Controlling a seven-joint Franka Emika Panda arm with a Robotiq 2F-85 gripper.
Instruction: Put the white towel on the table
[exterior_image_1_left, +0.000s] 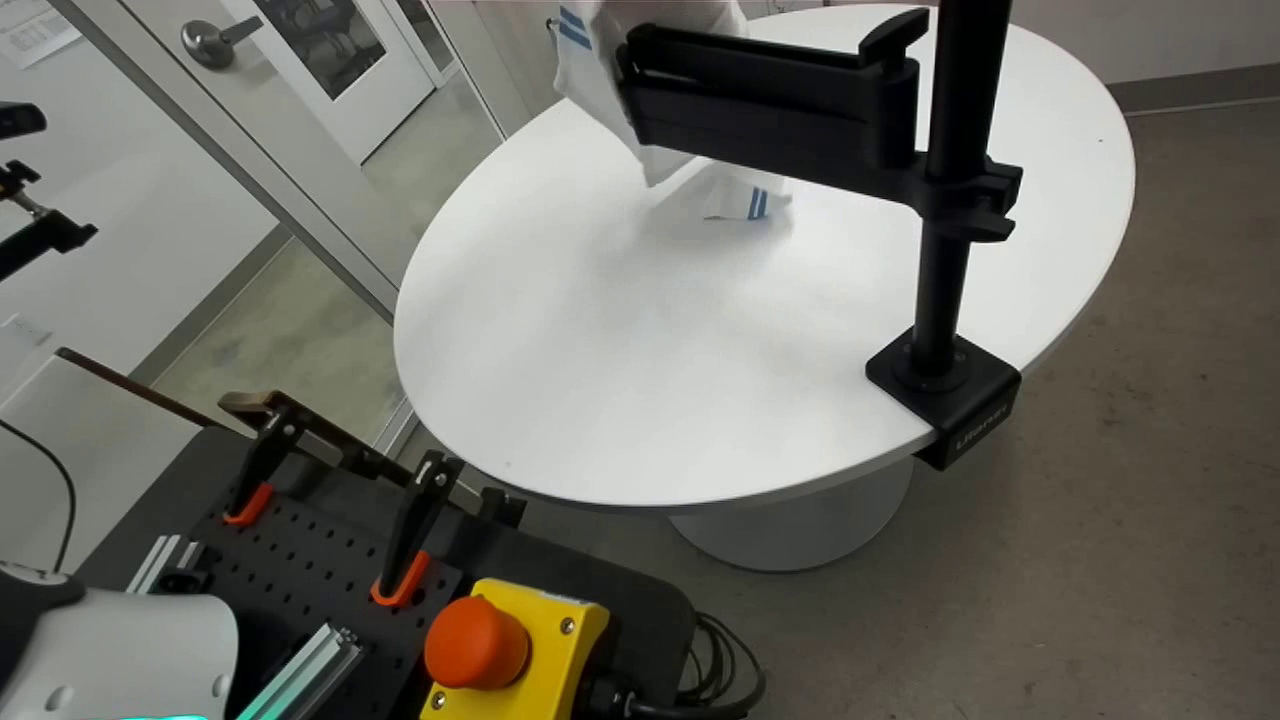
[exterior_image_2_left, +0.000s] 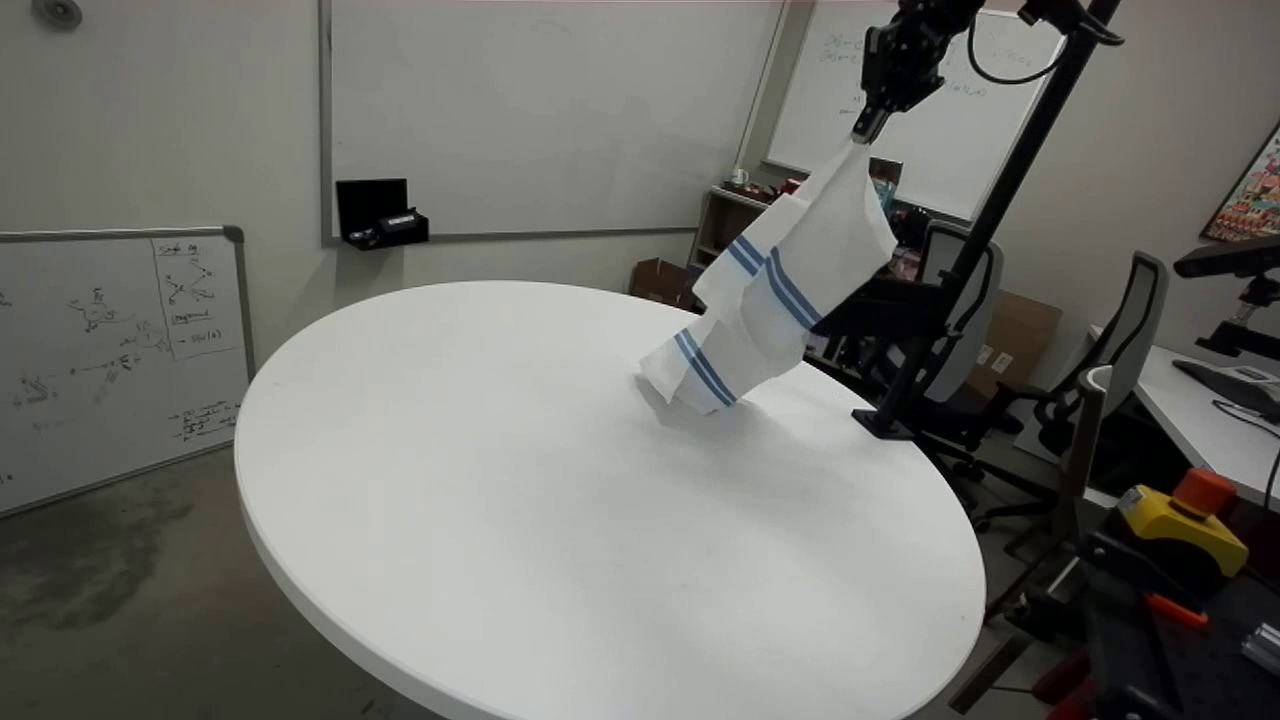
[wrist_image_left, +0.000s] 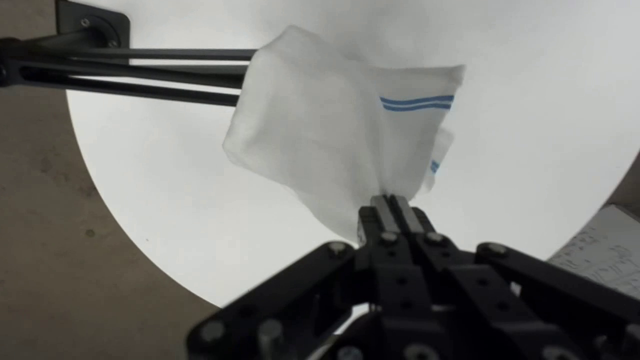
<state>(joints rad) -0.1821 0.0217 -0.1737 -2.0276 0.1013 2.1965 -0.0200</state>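
Pinches the white towel (exterior_image_2_left: 785, 265) by its upper end in the narrowed gripper (wrist_image_left: 389, 200); dangles it (blue-striped near the edges) over the table (exterior_image_2_left: 520, 480), beside the black stand (exterior_image_1_left: 945, 185). Cannot tell if touching below.

Towel (exterior_image_2_left: 790, 275): matt cloth, creased. Surface (exterior_image_2_left: 560, 480): smooth, near-matt. Claw (wrist_image_left: 390, 198): dull metal look (screw heads (wrist_image_left: 389, 237) shinier). Push button (exterior_image_1_left: 476, 642): smooth plastic look.
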